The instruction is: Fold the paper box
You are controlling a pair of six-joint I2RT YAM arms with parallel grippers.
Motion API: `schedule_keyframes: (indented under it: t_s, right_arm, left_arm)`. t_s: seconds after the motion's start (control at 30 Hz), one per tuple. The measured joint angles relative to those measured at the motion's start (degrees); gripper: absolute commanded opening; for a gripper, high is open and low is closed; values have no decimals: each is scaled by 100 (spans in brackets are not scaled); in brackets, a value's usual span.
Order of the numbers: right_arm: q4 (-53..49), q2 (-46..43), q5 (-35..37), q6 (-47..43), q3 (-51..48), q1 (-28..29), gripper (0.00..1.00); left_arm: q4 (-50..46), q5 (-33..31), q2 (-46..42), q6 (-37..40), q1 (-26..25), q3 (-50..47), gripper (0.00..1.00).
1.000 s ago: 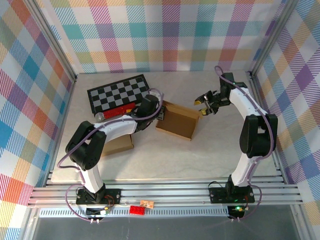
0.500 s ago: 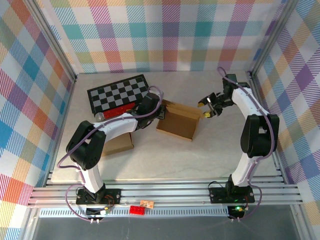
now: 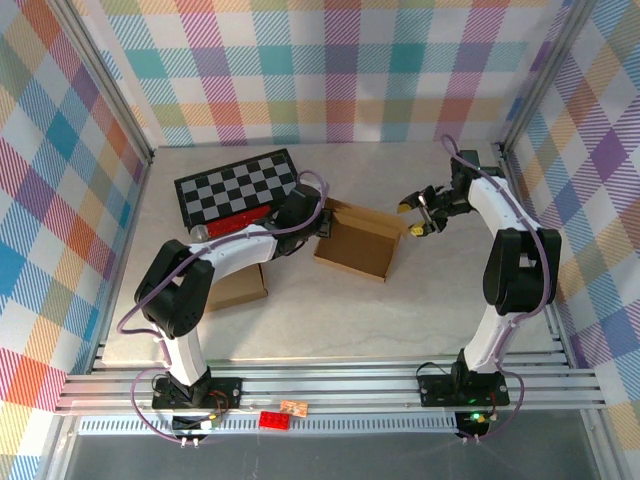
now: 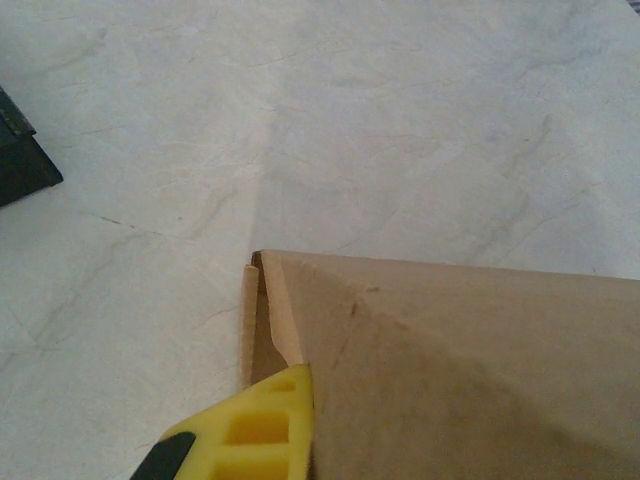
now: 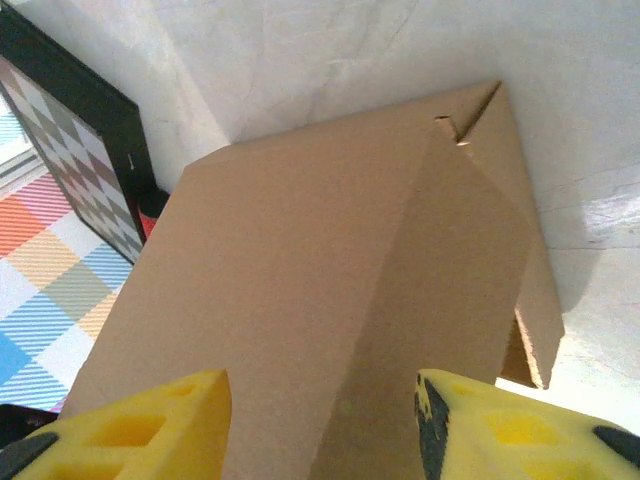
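The brown paper box (image 3: 352, 246) lies mid-table, partly folded, with its far wall and a side flap raised. My left gripper (image 3: 323, 222) is at the box's left edge. In the left wrist view one yellow finger (image 4: 262, 425) presses against a cardboard panel (image 4: 470, 370), and the other finger is hidden behind that panel. The left gripper is shut on the wall. My right gripper (image 3: 412, 218) hovers at the box's far right corner, open. In the right wrist view its fingers (image 5: 150, 430) stand wide apart over the box (image 5: 300, 260), holding nothing.
A black-framed checkerboard (image 3: 238, 185) lies at the back left with a red item (image 3: 236, 222) at its near edge. A second flat cardboard piece (image 3: 238, 288) rests under the left arm. Plaid walls enclose the table on three sides.
My right gripper has drawn slightly right, away from the box's corner, and its jaws have widened. The left gripper has stayed shut on the box's left wall.
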Motion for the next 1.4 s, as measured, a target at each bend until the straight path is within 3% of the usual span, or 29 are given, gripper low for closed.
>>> schedule_keyframes:
  t_s: [0.37,0.83,1.07,1.27,1.4]
  right_arm:
    - [382,48,-337,562,-221,179,52]
    - [601,50,-321,820,-372,258,37]
    - [603,28,42,507,-498,437,34]
    - [610,-175,361,223,-831,584,32]
    - [649,-396,560,76,-905,664,31]
  left_arm:
    - [-317,0,118,-177,2,343,0]
    - [-396,103,118,-520,11,356,0]
    - [195,111,116,-605,24,-46,9]
    - [153,391,31,-723,15,-428,17]
    - [105,529,-151,-841,0,-590,29]
